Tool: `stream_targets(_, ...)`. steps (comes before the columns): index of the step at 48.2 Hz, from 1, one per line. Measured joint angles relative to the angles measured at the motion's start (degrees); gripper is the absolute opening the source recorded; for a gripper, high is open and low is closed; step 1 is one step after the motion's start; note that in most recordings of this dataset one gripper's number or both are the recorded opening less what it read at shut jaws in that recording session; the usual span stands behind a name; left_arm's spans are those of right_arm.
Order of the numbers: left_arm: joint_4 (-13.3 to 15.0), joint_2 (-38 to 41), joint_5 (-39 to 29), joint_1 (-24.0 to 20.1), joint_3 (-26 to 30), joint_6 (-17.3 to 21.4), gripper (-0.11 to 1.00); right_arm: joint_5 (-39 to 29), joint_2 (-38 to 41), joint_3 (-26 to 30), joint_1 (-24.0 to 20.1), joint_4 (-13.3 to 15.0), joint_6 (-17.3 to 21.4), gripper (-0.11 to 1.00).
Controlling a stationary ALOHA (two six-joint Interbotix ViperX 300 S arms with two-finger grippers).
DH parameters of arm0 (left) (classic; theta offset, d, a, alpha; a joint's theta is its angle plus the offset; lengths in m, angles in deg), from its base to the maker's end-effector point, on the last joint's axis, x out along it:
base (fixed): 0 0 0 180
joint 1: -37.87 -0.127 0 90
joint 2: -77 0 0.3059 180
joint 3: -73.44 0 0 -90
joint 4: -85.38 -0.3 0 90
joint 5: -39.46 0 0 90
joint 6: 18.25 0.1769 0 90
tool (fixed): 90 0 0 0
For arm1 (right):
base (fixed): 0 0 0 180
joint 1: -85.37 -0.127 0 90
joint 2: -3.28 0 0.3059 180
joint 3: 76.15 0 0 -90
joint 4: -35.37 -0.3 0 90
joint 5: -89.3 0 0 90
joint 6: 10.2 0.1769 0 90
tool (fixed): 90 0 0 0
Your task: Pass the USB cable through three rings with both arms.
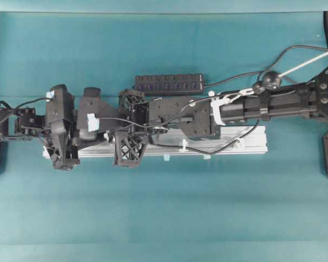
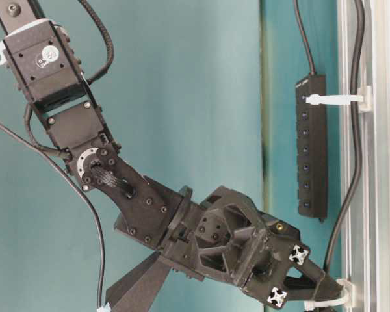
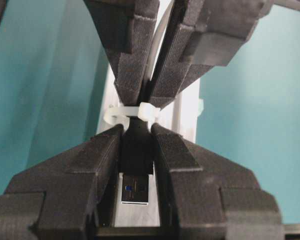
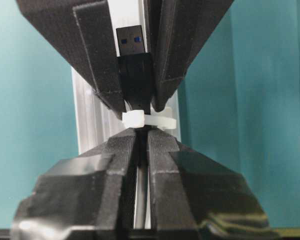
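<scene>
The USB cable's black plug (image 3: pixel 136 160) points its silver tip at the left wrist camera, and my left gripper (image 3: pixel 136 131) is shut on its body. Just past those fingertips stands one whitish ring (image 3: pixel 132 112) on the rail, with the plug's neck running through it. On the ring's other side, my right gripper (image 4: pixel 141 134) is shut on the thin cable. In the right wrist view the ring (image 4: pixel 147 120) sits between both grippers. In the overhead view the USB cable (image 1: pixel 218 148) trails along the rail by two more rings (image 1: pixel 183 146) (image 1: pixel 239 143).
The silver rail (image 1: pixel 254 143) lies across the teal table, mostly under both arms. A black multi-port hub (image 1: pixel 169 83) with its own cable lies just behind the rail. At table level, the right arm (image 2: pixel 149 201) slants down to the lower ring (image 2: pixel 328 300).
</scene>
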Motion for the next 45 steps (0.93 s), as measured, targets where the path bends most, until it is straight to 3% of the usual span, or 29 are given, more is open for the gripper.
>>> stream_targets(7, 0.0, 0.0, -0.18, 0.0, 0.0, -0.35, 0.23, -1.67, 0.0, 0.0, 0.0, 0.0, 0.0, -0.04)
stream_targets(13, 0.0, -0.09, -1.49, -0.09, -0.09, -0.53, 0.23, -2.72, 0.0, -0.18, -0.18, 0.0, -0.09, 0.1)
stream_targets(28, 0.09, -0.7, -3.34, -0.09, 0.0, -0.88, 0.23, -2.29, 0.0, -0.18, -0.35, 0.26, -0.09, 0.89)
stream_targets(45, 0.0, -4.57, -8.88, -0.09, -0.18, -0.88, 0.23, -2.29, -1.23, -1.58, -0.35, 1.85, -0.09, 0.86)
